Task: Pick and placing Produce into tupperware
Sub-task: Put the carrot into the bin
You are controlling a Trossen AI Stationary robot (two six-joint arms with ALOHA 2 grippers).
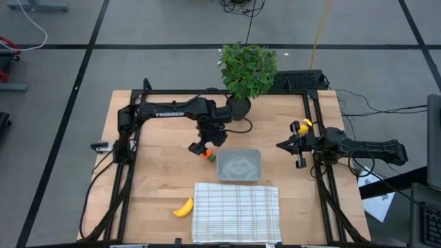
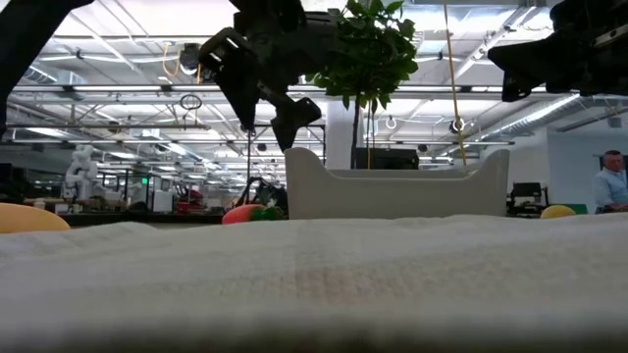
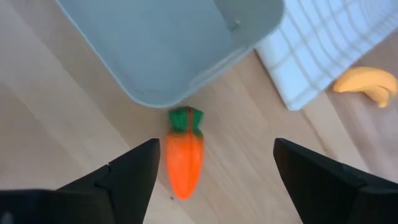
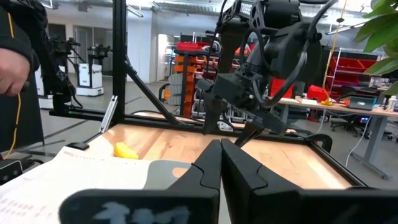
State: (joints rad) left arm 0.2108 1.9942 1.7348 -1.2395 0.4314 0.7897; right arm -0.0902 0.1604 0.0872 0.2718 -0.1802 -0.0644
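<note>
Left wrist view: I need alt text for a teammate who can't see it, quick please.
An orange toy carrot lies on the wooden table between the left gripper's two open dark fingers, its green top pointing at the corner of an empty grey plastic container. Beyond that sit a white checked cloth and a yellow banana.

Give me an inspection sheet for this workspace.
Surface: wooden table, checked cloth at the front edge.
Job's things: tupperware empty; carrot beside it on the table; banana left of the cloth; round yellow fruit by the right arm.
Clutter: potted plant at the back.
Grippers: left gripper open over the carrot; right gripper shut, waiting at the right edge.
Cables: yellow cable on the floor behind.
Surroundings: person in the room.
</note>
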